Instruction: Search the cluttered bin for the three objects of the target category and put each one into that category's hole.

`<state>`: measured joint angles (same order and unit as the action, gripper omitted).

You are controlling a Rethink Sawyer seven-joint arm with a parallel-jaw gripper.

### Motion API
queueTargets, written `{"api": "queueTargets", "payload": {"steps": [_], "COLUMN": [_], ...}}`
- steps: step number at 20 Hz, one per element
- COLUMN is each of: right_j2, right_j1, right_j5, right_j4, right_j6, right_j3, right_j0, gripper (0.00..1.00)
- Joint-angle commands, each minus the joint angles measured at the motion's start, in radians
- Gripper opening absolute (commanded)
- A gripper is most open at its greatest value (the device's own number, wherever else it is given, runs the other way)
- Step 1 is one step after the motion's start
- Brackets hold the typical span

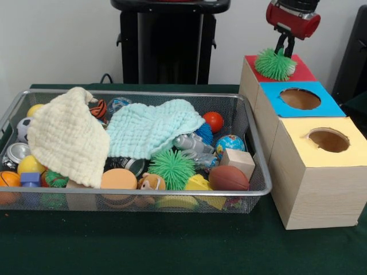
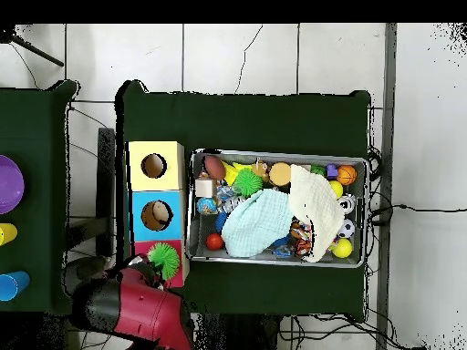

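**Spiky green ball at the red-topped box**

Front view: the gripper (image 1: 284, 50) hung over the red-topped box (image 1: 304, 71), its dark fingers reaching down onto a spiky green ball (image 1: 274, 64) that sat on that box's top. Whether the fingers clasped the ball or merely touched it could not be told. Next in the row stood a blue-topped box (image 1: 332, 107) and a yellow-topped box (image 1: 298, 127), each with a round hole. The wire mesh bin (image 1: 143, 195) lay beside them, full of clutter. A cream-yellow cloth (image 1: 66, 136) was draped over its left part, and a pale mint cloth (image 1: 150, 129) lay across the middle. A second spiky green ball (image 1: 172, 168) rested near the front.

Overhead view: the red arm (image 2: 137, 310) reached up to the red-topped box (image 2: 141, 248), where the spiky green ball (image 2: 164, 258) sat. In the bin (image 2: 278, 261), the cream-yellow cloth (image 2: 317, 210) overlapped the mint cloth (image 2: 257, 223).
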<state>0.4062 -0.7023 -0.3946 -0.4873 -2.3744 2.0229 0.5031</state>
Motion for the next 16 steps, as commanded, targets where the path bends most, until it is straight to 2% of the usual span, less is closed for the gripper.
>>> {"api": "queueTargets", "payload": {"steps": [1,2,4,5,8,10,16], "right_j2": [0.008,-0.013,0.003,0.021,0.106,0.138,0.222], "right_j1": [0.048,0.034,0.01,-0.003,-0.082,-0.117,-0.163], "right_j5": [0.007,0.028,0.004,-0.025,-0.193,-0.269,-0.412], "right_j4": [0.024,0.01,-0.004,-0.003,0.014,0.018,0.017], "right_j6": [-0.167,-0.171,-0.208,-0.225,-0.301,-0.327,-0.414], "right_j3": [-0.055,-0.031,-0.017,-0.021,-0.056,-0.072,-0.105], "right_j0": [-0.006,-0.014,0.02,0.043,0.139,0.177,0.286], "gripper": [0.0,0.0,0.0,0.0,0.0,0.0,0.0]}}
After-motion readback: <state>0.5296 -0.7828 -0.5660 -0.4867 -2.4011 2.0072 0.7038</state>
